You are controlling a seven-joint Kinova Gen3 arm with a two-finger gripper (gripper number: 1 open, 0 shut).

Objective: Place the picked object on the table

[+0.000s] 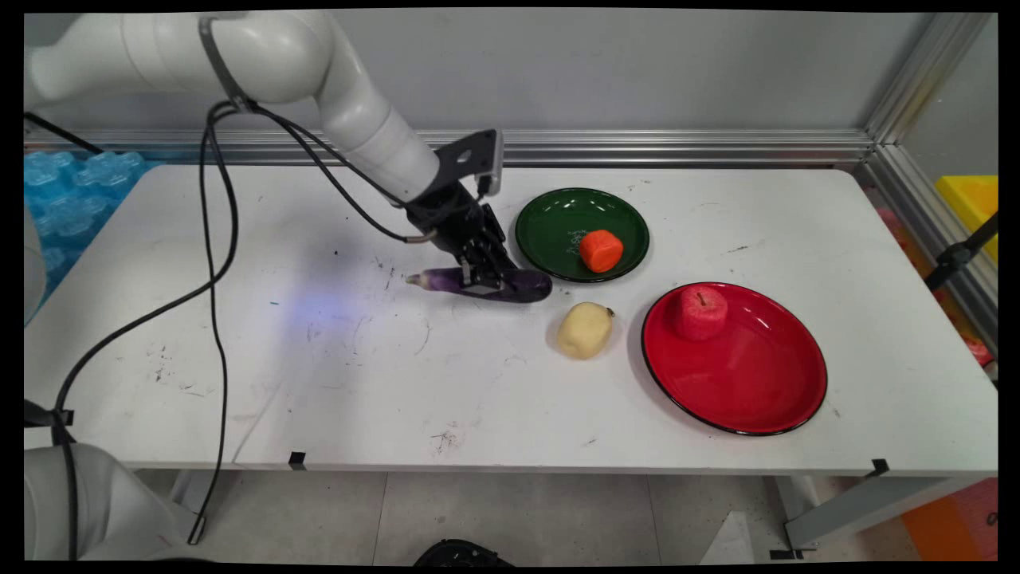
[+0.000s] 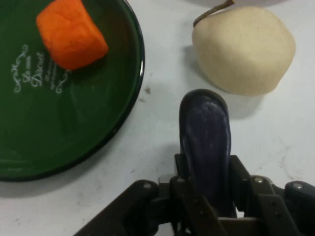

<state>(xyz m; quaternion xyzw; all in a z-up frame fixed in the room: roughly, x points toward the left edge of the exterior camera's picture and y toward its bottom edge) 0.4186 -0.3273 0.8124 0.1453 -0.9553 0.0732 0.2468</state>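
White bench (image 1: 319, 375), mid-frame: the jaws (image 1: 484, 281) are closed around a purple eggplant (image 1: 522, 285) lying beside a green plate (image 1: 550, 209); lifting seems next.

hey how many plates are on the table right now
2. A green plate near the table's far side holds an orange piece; a red plate nearer the front right holds a red apple. None seems hidden.

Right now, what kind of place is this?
Likely a robot lab test bench: a scuffed white table framed by aluminium rails, with toy food, an eggplant clamped in the gripper, and a red plate.
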